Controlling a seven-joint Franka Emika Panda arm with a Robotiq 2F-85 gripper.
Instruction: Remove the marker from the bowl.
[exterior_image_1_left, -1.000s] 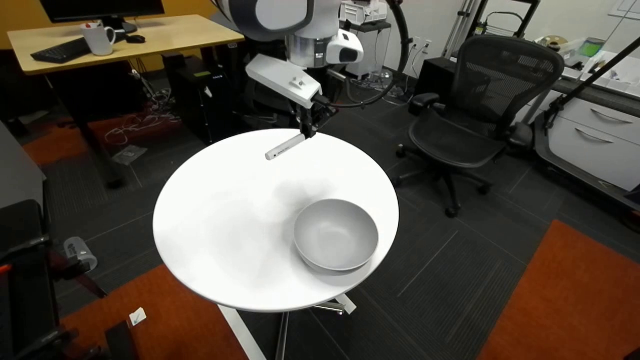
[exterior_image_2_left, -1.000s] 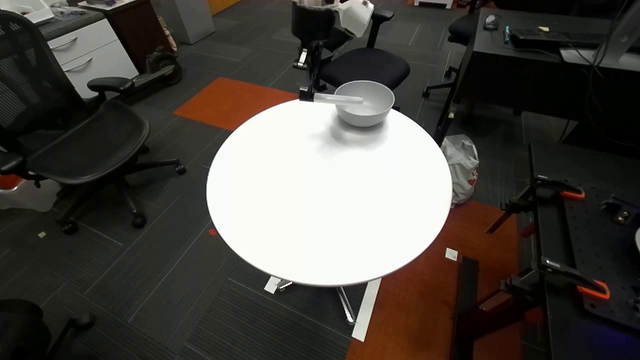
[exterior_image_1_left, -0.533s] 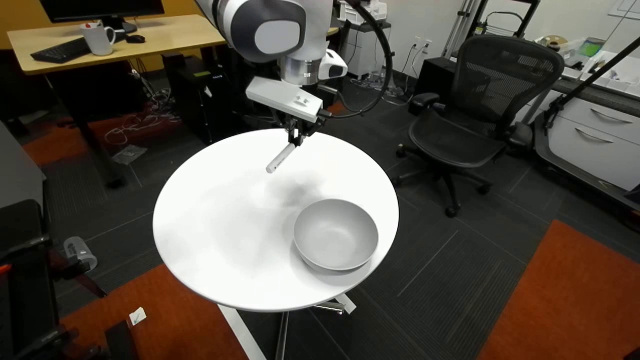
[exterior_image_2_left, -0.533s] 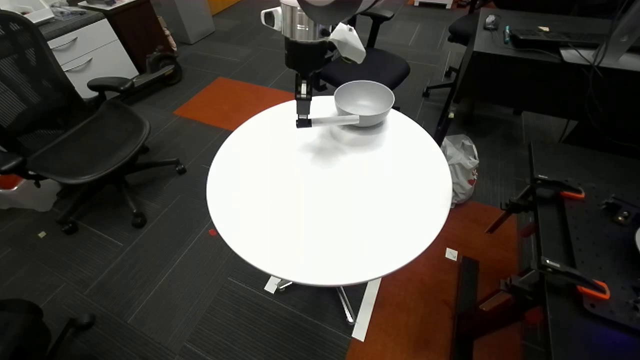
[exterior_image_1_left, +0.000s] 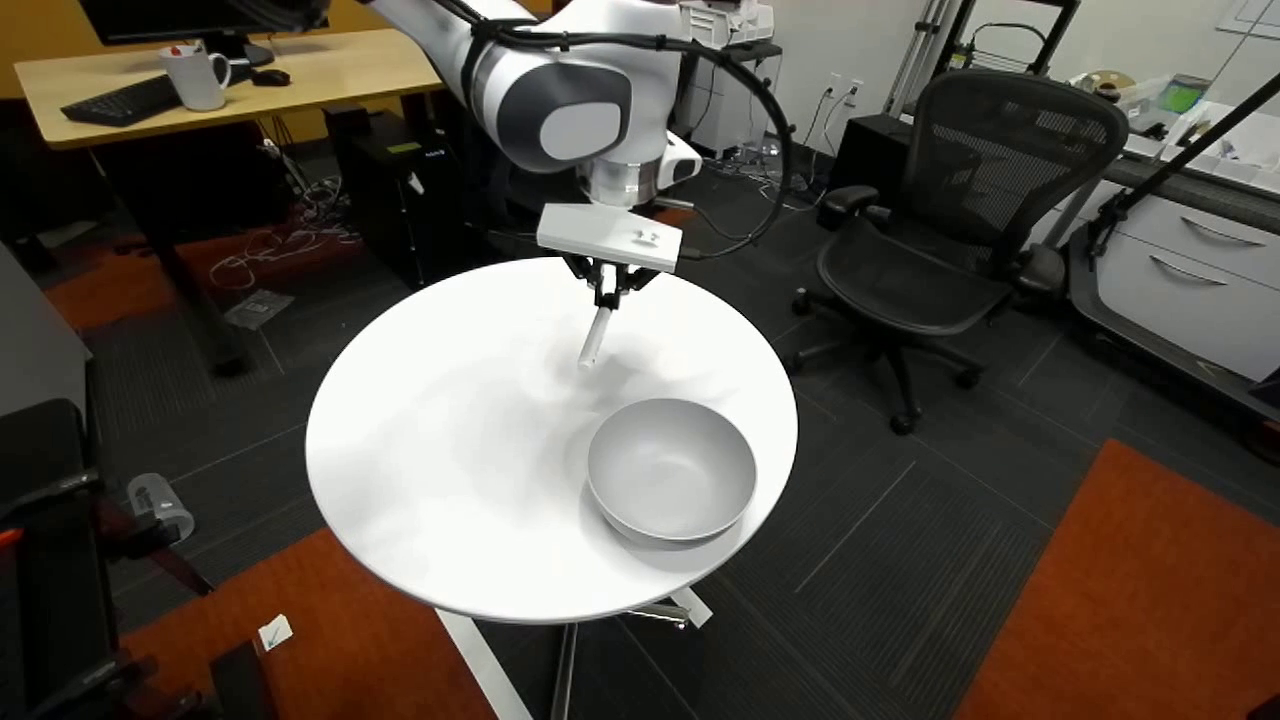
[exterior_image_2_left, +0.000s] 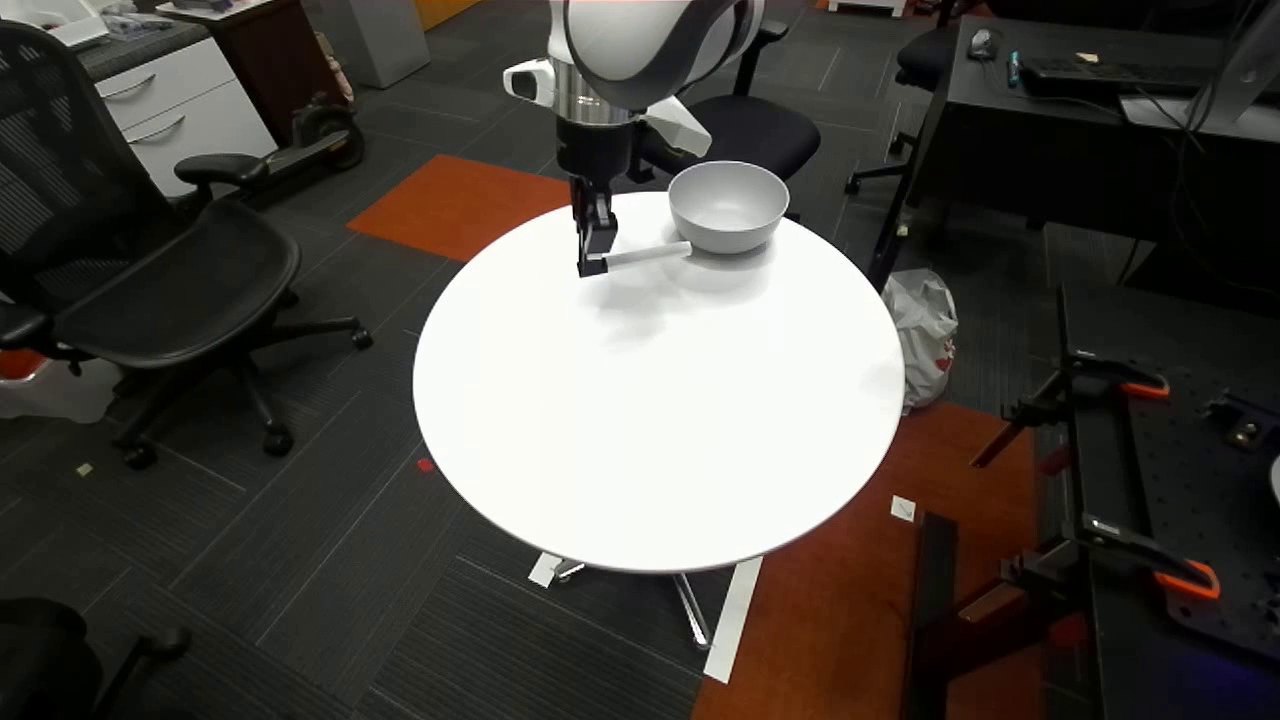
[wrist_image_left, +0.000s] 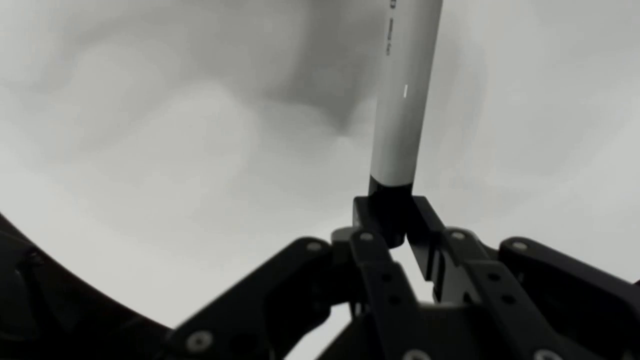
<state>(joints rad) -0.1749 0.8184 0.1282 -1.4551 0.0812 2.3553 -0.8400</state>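
Observation:
The grey bowl sits near the table's edge in both exterior views (exterior_image_1_left: 672, 470) (exterior_image_2_left: 728, 212); its inside looks empty. It is out of the wrist view. The white marker shows in both exterior views (exterior_image_1_left: 596, 338) (exterior_image_2_left: 650, 255) and in the wrist view (wrist_image_left: 404, 100). My gripper, also in all views (exterior_image_1_left: 607, 298) (exterior_image_2_left: 593, 266) (wrist_image_left: 390, 215), is shut on the marker's black-capped end, which its fingers partly hide. The marker sticks out sideways, beside the bowl and outside it. Its shadow lies apart from it, so it seems a little above the table.
The round white table (exterior_image_1_left: 450, 480) also shows in the exterior view (exterior_image_2_left: 660, 420). Black office chairs (exterior_image_1_left: 960, 200) (exterior_image_2_left: 170, 240) stand near it. A wooden desk (exterior_image_1_left: 330, 75) with a mug (exterior_image_1_left: 197, 80) is behind the arm. A dark bench with clamps (exterior_image_2_left: 1180, 480) stands beside the table.
My gripper has come down and over the table with the marker held throughout. The marker has turned, now pointing more toward the bowl's side. The bowl has not moved.

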